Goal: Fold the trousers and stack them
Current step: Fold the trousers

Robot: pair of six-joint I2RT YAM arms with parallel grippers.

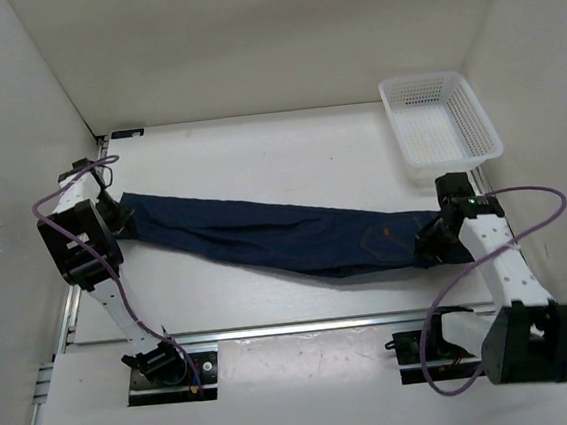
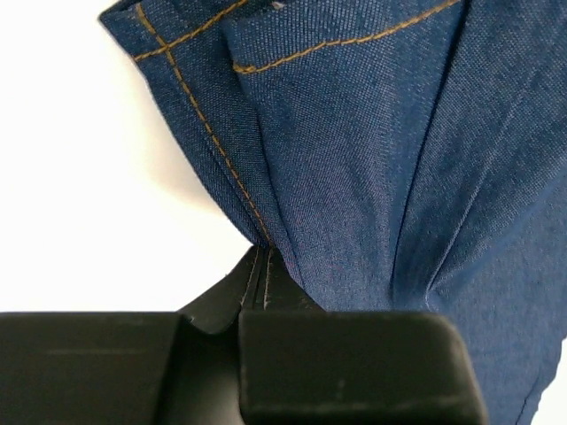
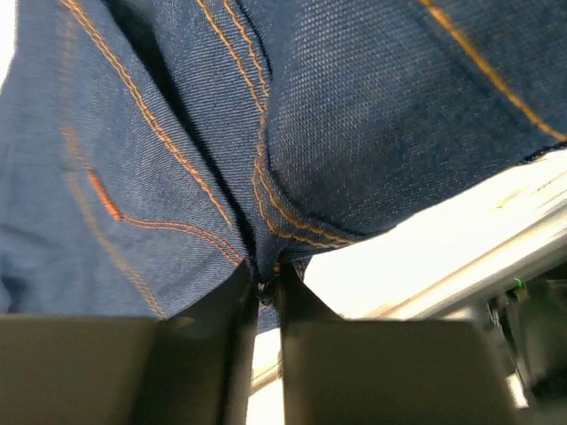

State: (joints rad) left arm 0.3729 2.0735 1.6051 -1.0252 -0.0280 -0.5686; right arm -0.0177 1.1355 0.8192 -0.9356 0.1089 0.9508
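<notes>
my left tool point(image 2: 257, 266) grips the trousers point(image 1: 286, 234) at the leg hem. my right tool point(image 3: 266, 282) clamps their waist seam.

A white tabletop point(image 1: 288, 152) is lying under soft, even light and is showing only faint shadows. Plain white panels are closing it in: a back wall point(image 1: 246, 35), a left wall point(image 1: 3, 119) and a right wall point(image 1: 538, 37). An aluminium rail point(image 1: 304, 325) is running across its near side.

One pair trousers point(image 1: 286, 237), one white basket point(image 1: 440, 117), one table point(image 1: 258, 155) — two grippers: left gripper point(image 1: 124, 222), right gripper point(image 1: 433, 242).
</notes>
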